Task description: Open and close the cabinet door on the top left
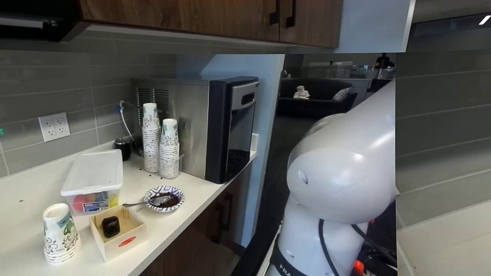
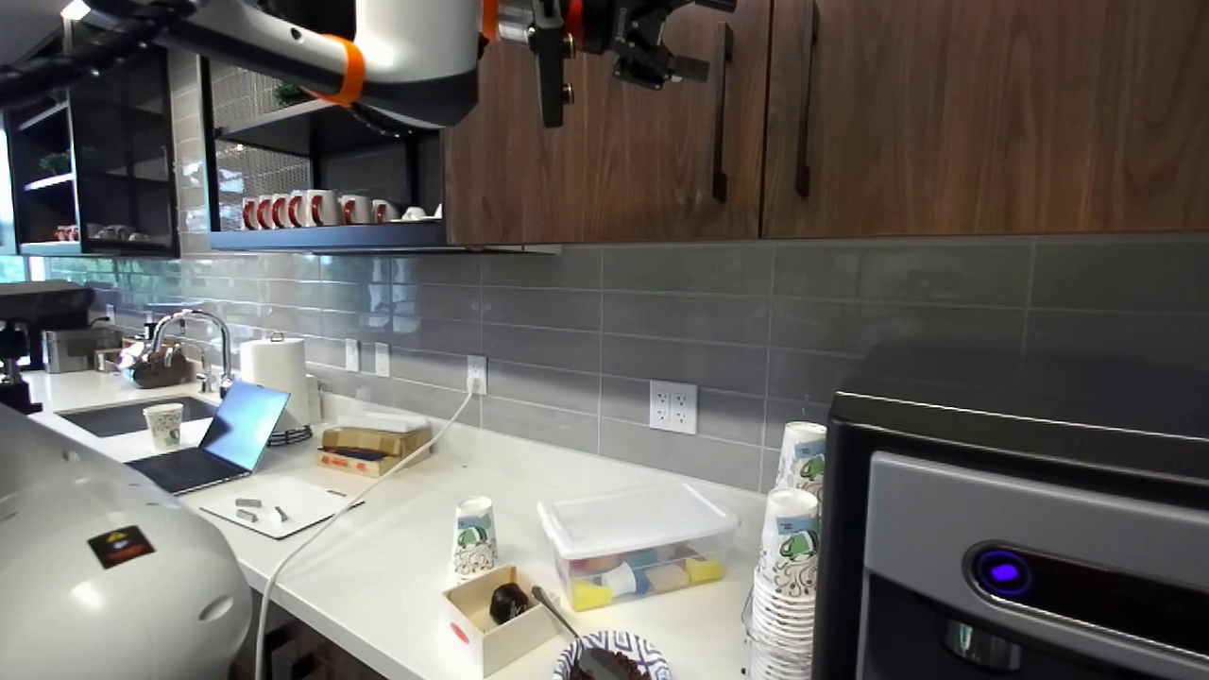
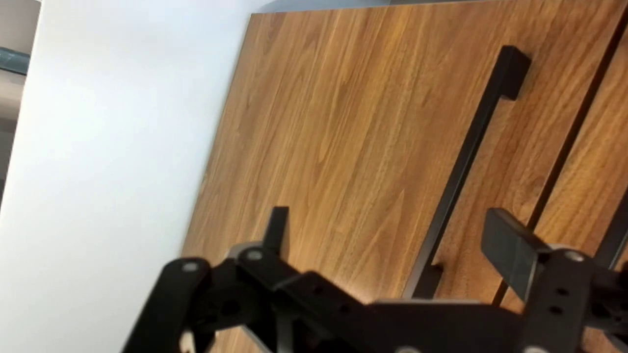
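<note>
Two brown wood wall-cabinet doors meet at a seam, the left door [image 2: 604, 170] and the right door [image 2: 992, 123]. Both look shut, each with a long black bar handle near the seam. My open, empty gripper [image 2: 704, 36] is at the top of an exterior view, in front of the left door's handle [image 2: 721, 113]. The wrist view looks upside down. There the fingers of the gripper [image 3: 387, 218] stand either side of the right door's handle [image 3: 466, 152], with no visible contact. The left door's handle [image 3: 615, 235] is partly hidden beyond a finger.
A white wall panel [image 3: 122, 122] borders the right door. Below stand a dispenser machine [image 1: 188, 126], stacked cups [image 1: 150, 138], a lidded plastic box [image 1: 94, 172], a small wooden box [image 1: 126, 230] and a bowl [image 2: 652, 652]. Open shelves with mugs [image 2: 321, 208] adjoin the cabinet.
</note>
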